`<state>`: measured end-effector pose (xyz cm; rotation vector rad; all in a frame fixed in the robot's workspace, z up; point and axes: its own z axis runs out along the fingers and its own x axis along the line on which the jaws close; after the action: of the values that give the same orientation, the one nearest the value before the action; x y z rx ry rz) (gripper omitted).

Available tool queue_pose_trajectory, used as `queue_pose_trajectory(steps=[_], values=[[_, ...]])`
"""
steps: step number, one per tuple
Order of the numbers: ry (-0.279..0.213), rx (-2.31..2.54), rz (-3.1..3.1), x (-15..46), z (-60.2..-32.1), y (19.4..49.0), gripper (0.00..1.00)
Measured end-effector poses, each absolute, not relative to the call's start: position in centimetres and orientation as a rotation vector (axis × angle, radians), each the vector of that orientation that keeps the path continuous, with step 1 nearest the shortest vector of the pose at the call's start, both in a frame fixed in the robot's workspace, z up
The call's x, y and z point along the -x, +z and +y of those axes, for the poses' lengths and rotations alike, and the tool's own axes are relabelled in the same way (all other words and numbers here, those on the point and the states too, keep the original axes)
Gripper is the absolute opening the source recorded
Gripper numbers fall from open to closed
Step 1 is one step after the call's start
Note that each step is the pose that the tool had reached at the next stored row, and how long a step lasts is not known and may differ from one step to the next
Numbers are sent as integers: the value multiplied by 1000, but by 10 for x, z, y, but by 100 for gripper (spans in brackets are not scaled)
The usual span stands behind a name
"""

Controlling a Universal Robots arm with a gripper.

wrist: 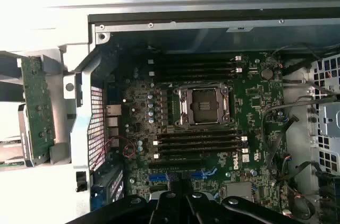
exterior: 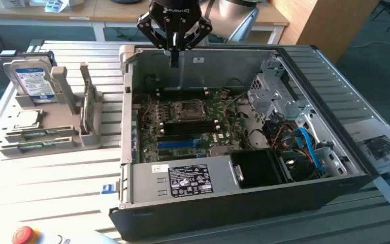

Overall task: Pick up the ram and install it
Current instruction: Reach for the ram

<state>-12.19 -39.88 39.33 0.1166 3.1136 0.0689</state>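
Hanging clenched and empty over the computer case (exterior: 249,203), the gripper (exterior: 174,60) is sitting well apart from the ram (exterior: 88,109) — edgewise off to its side beyond the case wall, long axis toward that wall.

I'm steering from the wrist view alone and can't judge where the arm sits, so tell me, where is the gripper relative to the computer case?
Observer: The gripper hangs above the computer case, over the motherboard. It is shut and holding nothing.
Operator: Is the ram upright or lying flat?
Observer: The ram stands on its long edge in the grey holder, at the exterior view's left of the case.
Operator: Anything else in that holder?
Observer: A hard drive with a blue label stands upright at its far end.
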Motion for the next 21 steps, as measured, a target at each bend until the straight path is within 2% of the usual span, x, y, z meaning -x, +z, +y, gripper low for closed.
queue_pose_trajectory(steps=[21], values=[[69, -116, 3114, 134, -395, 393, 11]])
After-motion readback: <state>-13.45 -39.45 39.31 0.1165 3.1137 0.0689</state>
